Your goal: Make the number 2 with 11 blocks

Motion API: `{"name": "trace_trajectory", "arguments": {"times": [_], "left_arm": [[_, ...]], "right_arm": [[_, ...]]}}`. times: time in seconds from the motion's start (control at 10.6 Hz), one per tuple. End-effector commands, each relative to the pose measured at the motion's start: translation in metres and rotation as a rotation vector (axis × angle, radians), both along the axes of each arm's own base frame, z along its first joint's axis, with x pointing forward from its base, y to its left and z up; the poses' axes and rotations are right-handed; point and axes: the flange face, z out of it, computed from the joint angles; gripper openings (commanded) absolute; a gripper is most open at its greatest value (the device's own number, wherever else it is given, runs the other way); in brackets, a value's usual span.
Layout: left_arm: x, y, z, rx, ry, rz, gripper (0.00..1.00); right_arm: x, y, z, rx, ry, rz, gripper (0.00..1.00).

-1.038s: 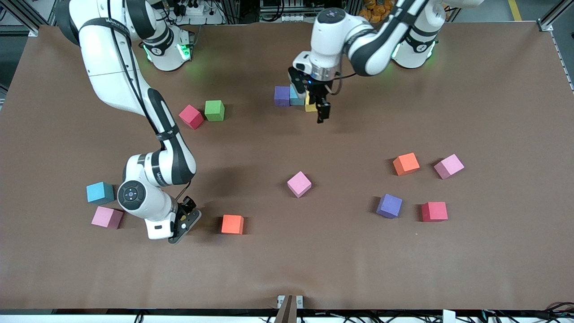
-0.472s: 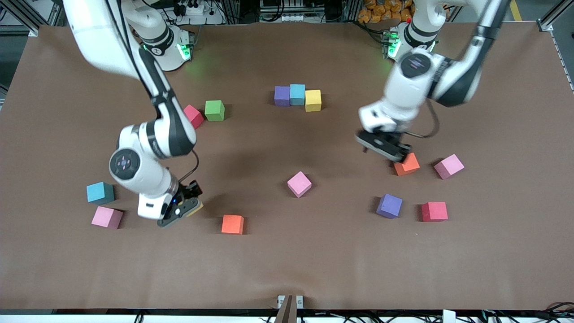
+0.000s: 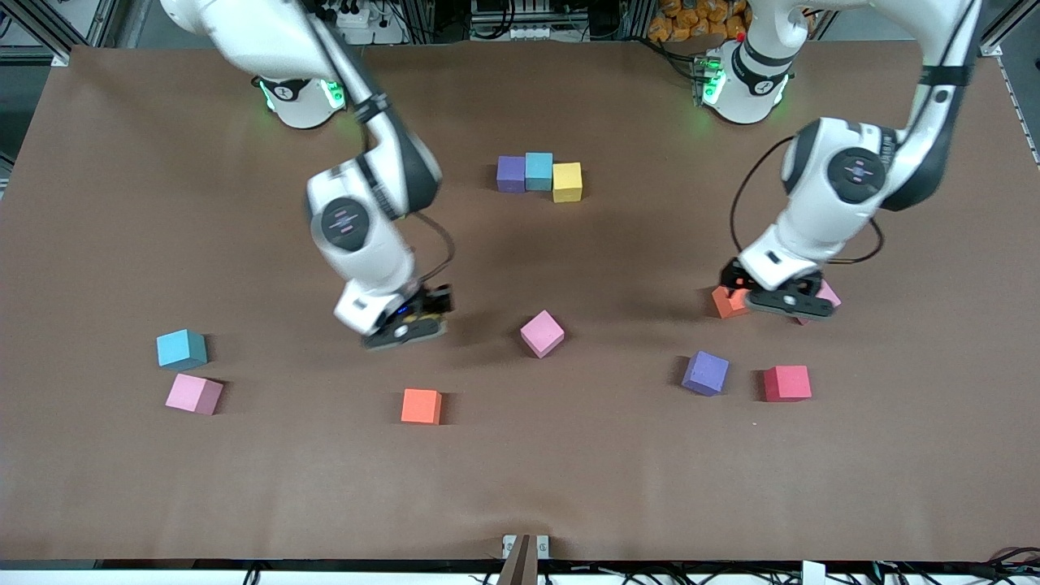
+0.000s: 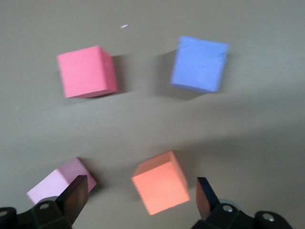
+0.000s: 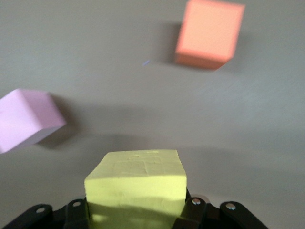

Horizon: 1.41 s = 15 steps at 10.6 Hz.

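Observation:
A purple block (image 3: 510,174), a blue block (image 3: 538,171) and a yellow block (image 3: 567,181) stand in a row near the bases. My right gripper (image 3: 404,329) is shut on a second yellow block (image 5: 136,183) and holds it above the table beside a loose pink block (image 3: 542,333). My left gripper (image 3: 784,302) is open high over an orange block (image 3: 725,302), which lies between its fingers (image 4: 76,198) in the left wrist view (image 4: 160,182). A pink block (image 4: 59,183) sits close by one finger.
Loose blocks lie nearer the front camera: orange (image 3: 421,406), purple (image 3: 705,373), red (image 3: 786,383). A blue block (image 3: 180,349) and a pink block (image 3: 193,394) lie toward the right arm's end.
The right arm lifted the yellow block and carried it toward the table's middle, now covering the green cube. The left arm left the row and moved over the orange block.

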Motion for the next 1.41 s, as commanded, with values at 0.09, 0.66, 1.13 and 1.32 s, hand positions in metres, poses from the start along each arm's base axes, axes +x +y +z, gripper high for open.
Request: {"name": "trace_trajectory", "arguments": {"times": [0.09, 0.66, 1.13, 1.32], "left_arm": [[0.002, 0.020, -0.023, -0.033, 0.058, 0.130, 1.00], [-0.011, 0.021, -0.050, -0.056, 0.125, 0.491, 1.00], [-0.006, 0.007, -0.071, -0.050, 0.148, 0.449, 1.00], [-0.005, 0.005, -0.076, -0.050, 0.149, 0.446, 1.00]], "right_arm": [[-0.056, 0.069, -0.006, 0.026, -0.003, -0.124, 0.42], [-0.166, 0.195, -0.050, 0.014, 0.013, -0.192, 0.42], [-0.208, 0.233, -0.081, 0.065, -0.014, -0.245, 0.42], [-0.212, 0.232, -0.085, 0.051, -0.010, -0.227, 0.42]]}}
